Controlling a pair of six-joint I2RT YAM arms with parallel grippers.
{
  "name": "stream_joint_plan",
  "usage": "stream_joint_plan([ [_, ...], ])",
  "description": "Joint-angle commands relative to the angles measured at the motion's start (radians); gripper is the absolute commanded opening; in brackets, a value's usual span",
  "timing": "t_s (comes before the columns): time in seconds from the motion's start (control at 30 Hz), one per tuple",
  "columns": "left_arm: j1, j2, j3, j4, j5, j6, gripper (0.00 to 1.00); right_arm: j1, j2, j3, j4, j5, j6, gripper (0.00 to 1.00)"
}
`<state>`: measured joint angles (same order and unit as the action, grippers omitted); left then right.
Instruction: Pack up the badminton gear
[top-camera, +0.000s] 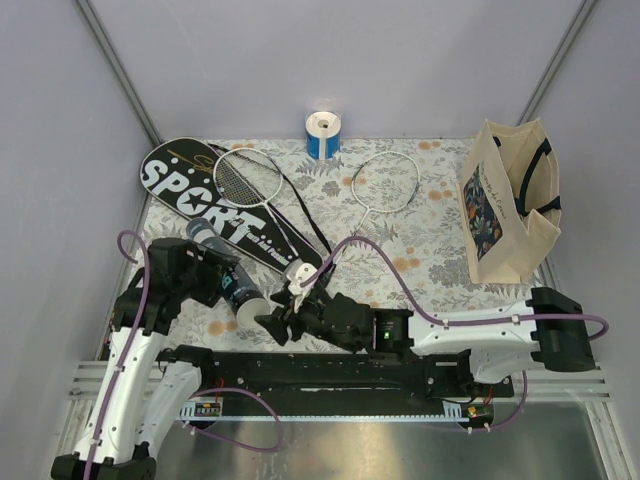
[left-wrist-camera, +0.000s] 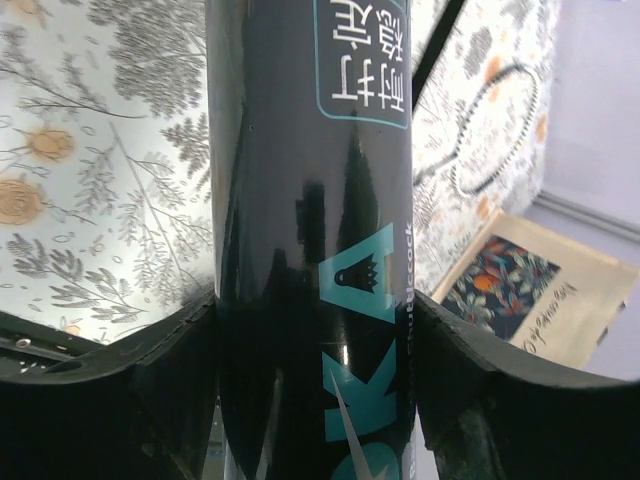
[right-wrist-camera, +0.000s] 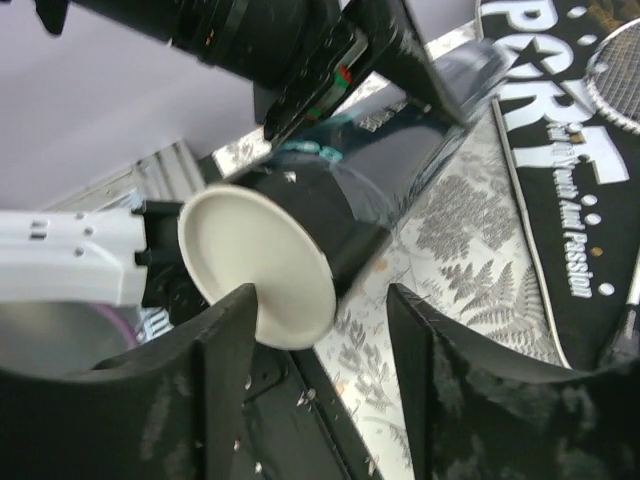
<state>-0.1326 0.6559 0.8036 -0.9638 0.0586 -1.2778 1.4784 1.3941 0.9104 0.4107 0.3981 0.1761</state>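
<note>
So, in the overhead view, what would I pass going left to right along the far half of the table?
black SPORT cover → blue-and-white roll → white-framed racket lying on the bare cloth → printed paper bag

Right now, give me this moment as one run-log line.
left gripper: shut on black shuttlecock tube | right gripper: open beside tube's white end cap | SPORT racket cover: lying unpacked
</note>
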Motion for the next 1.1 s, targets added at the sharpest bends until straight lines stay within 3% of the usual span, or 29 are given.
stream_joint_plan([
  [0.0, -0.015, -0.048, 0.031, 0.167, 0.093, 0.047, 0.14, -0.018, -0.125, -0.024, -0.157, -0.13, 0.098, 0.65],
  [0.3, -0.022, -0.177, -0.118, 0.56, 0.142, 0.329, 0.18, -0.076, -0.343, -0.08, -0.27, -0.208, 0.344, 0.77],
  [0.43, -0.024, -0.213, -0.178, 0.758, 0.286, 0.428, 0.22, -0.087, -0.365, -0.071, -0.273, -0.159, 0.411, 0.82],
  [0.67, -0.038, -0.248, -0.276, 1.019, 0.423, 0.407, 0.24, -0.133, -0.281, -0.056, -0.193, -0.188, 0.468, 0.86],
  [0.83, -0.042, -0.289, -0.336, 1.134, 0.434, 0.344, 0.25, -0.156, -0.189, -0.044, -0.089, -0.274, 0.45, 0.87],
  [0.97, -0.047, -0.28, -0.392, 1.263, 0.451, 0.24, 0.25, -0.158, -0.106, -0.053, 0.04, -0.308, 0.43, 0.96],
  [1.07, -0.05, -0.265, -0.418, 1.333, 0.469, 0.198, 0.25, -0.162, -0.063, -0.065, 0.144, -0.332, 0.425, 0.96],
])
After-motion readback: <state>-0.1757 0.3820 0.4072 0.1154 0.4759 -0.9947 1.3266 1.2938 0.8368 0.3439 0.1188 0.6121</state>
